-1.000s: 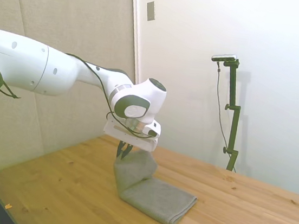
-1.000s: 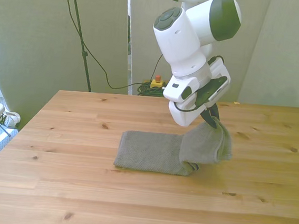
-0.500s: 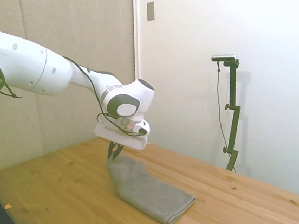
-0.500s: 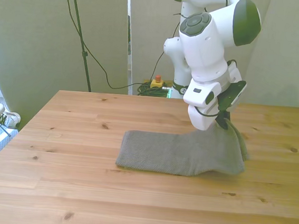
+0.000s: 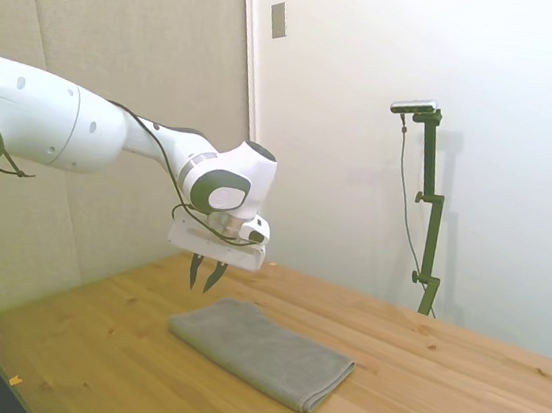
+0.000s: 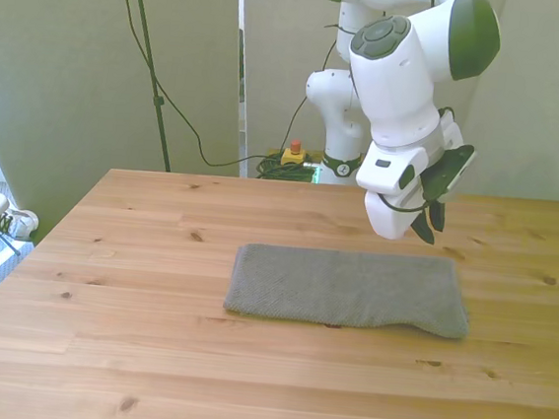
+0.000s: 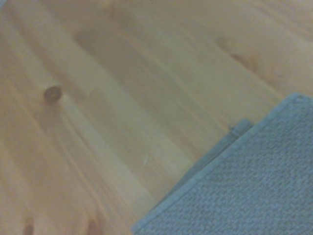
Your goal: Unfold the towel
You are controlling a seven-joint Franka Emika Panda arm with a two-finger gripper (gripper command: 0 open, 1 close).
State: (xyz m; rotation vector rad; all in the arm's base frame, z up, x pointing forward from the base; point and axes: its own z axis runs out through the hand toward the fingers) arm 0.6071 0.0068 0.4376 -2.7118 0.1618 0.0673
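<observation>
Gripper [image 5: 205, 277] is empty now, fingers parted a little, tips pointing down, hanging above the table [image 5: 455, 390] and clear of the cloth. In the front view it [image 6: 431, 220] sits above the towel's end on the front view's right, no contact.

Versus half a second ago: then the fingers pinched the raised end of the towel and that end stood up off the wood in a slope. A second ago the lifted part was held up off the wood too. Now the towel [image 5: 260, 351] is released and lies flat, one long grey-taupe strip. The arm has also pulled slightly away from the cloth edge.

Towel position: middle of the table, long axis running across the front view [image 6: 347, 288], well inside all table edges. In the side view the end near the gripper looks thin and flat; the far end looks thicker, rounded, like a doubled layer, but I can't tell how many layers remain.

Hard to read: wrist view is soft-focus. It shows only one corner of the towel [image 7: 249, 186] with a hemmed border, lying on bare wood planks [image 7: 122, 98] with a knot. Rest of the cloth is cut off there. Exact finger gap is hard to judge in the front view; the side view shows the two tips apart.
</observation>
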